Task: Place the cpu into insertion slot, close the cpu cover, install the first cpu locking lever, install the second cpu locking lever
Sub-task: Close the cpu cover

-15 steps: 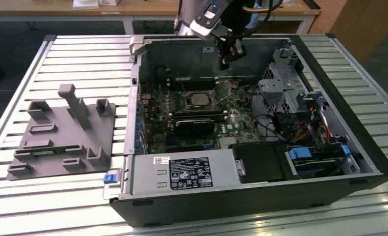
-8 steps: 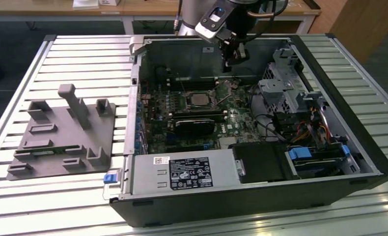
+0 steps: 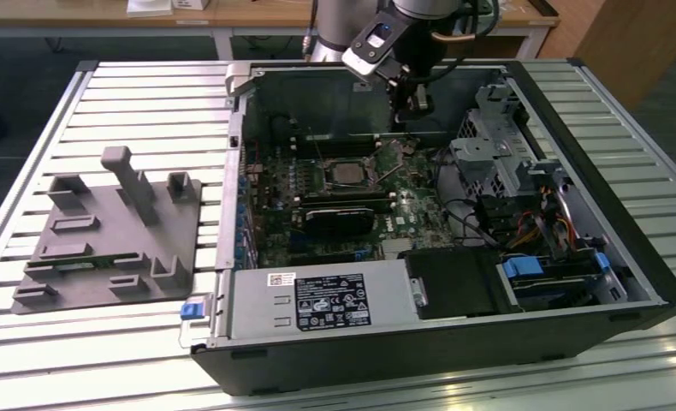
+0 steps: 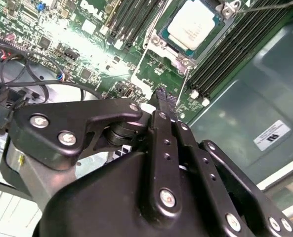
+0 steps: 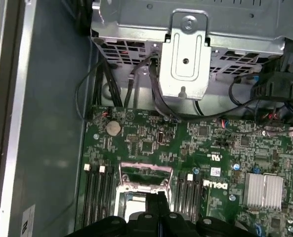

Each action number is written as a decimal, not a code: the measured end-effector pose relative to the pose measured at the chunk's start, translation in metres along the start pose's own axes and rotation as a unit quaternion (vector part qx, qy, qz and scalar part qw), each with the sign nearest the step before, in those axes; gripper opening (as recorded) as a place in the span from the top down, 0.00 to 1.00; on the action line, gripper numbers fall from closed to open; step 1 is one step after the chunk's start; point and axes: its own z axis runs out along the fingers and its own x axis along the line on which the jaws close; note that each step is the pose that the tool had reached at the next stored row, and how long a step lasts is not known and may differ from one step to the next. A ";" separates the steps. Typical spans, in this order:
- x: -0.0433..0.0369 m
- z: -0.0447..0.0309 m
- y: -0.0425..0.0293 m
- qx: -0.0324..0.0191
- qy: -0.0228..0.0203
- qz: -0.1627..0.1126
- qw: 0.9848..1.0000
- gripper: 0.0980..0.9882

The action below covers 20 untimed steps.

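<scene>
The cpu (image 4: 194,22), pale and silvery, lies flat in the insertion slot (image 4: 172,49) on the green board; in the exterior view the cpu (image 3: 345,174) sits mid-board inside the open case. The cpu cover (image 5: 145,168), a thin silver frame, stands tilted up at the socket's edge, and the board shows through its window. A thin locking lever (image 4: 186,81) stands up beside the socket. My gripper (image 4: 162,96) hangs just above the raised cover with its black fingers together and nothing between them. It also appears in the exterior view, gripper (image 3: 413,107), and in the first wrist view, gripper (image 5: 158,197).
Long black memory slots (image 4: 235,49) flank the socket. A metal drive cage (image 5: 186,49) with cables rises close by. A black heatsink block (image 3: 340,218) and the power supply (image 3: 315,300) lie toward the case front. A grey fixture (image 3: 109,231) stands on the table at the exterior view's left.
</scene>
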 end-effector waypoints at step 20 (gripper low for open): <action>0.0017 0.0164 0.0234 0.000 -0.001 0.029 1.000 0.99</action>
